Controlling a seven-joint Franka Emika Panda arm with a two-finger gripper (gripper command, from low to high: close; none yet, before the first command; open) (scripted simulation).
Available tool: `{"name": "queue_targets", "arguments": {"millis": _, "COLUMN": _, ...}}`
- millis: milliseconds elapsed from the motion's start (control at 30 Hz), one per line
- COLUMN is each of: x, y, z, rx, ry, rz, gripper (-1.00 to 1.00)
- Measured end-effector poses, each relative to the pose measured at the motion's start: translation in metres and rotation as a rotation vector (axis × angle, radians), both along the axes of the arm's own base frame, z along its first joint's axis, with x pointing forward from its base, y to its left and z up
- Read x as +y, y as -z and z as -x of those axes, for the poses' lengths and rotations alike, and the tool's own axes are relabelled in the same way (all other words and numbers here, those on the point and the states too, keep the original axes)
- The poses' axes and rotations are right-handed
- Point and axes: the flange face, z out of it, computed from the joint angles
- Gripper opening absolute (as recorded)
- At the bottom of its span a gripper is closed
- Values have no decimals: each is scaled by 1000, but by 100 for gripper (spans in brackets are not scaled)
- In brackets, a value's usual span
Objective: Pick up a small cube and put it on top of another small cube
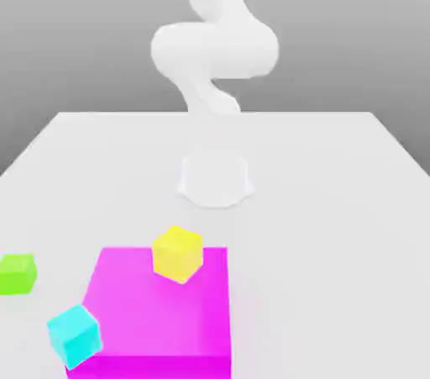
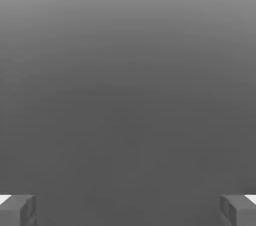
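Yellow cube (image 1: pixel 177 255) on a magenta block (image 1: pixel 159 306), claw (image 2: pixel 128 210) open

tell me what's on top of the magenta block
The yellow cube appears to rest on the magenta block, towards its far edge. The part of the top directly behind that cube is covered, so what is there can't be seen.

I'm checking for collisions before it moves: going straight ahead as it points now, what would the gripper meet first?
Likely nothing: the way ahead between the gripper's open fingers looks free, though depth is hard to judge.
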Motion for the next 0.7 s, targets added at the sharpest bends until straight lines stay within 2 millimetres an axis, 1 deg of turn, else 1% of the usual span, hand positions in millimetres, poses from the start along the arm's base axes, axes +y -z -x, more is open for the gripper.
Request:
{"name": "queue_targets", "arguments": {"millis": 167, "x": -34, "y": 48, "z": -60, "rx": 103, "ry": 190, "rz": -68, "gripper": 0}}
{"name": "queue_targets", "arguments": {"millis": 367, "x": -85, "y": 117, "z": -117, "rx": 214, "ry": 413, "rz": -152, "gripper": 0}}
{"name": "queue_targets", "arguments": {"millis": 533, "x": -135, "y": 185, "z": -151, "rx": 299, "ry": 603, "rz": -229, "gripper": 0}}
{"name": "queue_targets", "arguments": {"millis": 567, "x": -149, "y": 199, "z": -155, "rx": 315, "ry": 648, "rz": -246, "gripper": 0}}
{"name": "queue_targets", "arguments": {"millis": 700, "x": -194, "y": 260, "z": -169, "rx": 378, "ry": 805, "rz": -312, "gripper": 0}}
